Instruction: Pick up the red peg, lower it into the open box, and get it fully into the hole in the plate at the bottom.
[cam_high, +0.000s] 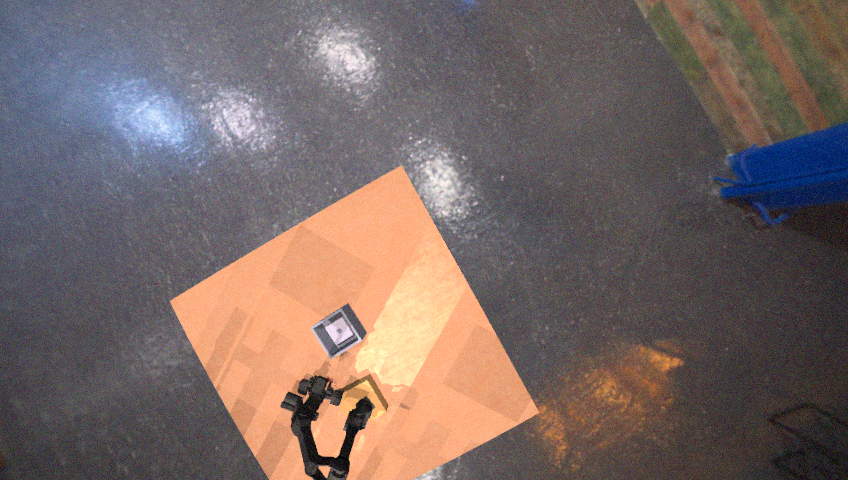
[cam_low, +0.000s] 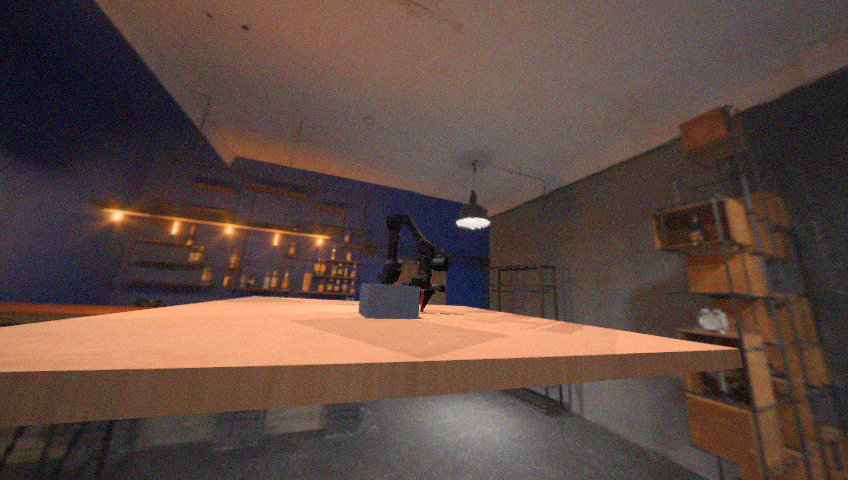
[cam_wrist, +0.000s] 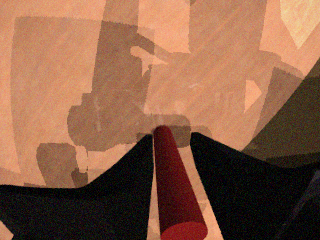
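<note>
The red peg (cam_low: 421, 300) (cam_wrist: 175, 185) stands about upright on or just above the table, to the right of the box in the exterior view. My gripper (cam_wrist: 172, 134) (cam_low: 424, 307) points down around it. The fingers are partly closed, one on each side of the peg, with thin gaps showing in the wrist view, clearest on the right. The open blue-grey box (cam_high: 355, 317) (cam_low: 389, 302) stands on the table; the pale plate (cam_high: 345, 337) with its small central hole shows inside it in the top view. The arm hides the peg in the top view.
A shallow yellow object (cam_high: 355, 389) with dark edges lies beside the gripper, partly under the arm; its olive side (cam_wrist: 295, 120) shows at the wrist view's right. The orange-toned table (cam_high: 392, 202) carries shadows and a bright light patch. Its edge drops to the floor.
</note>
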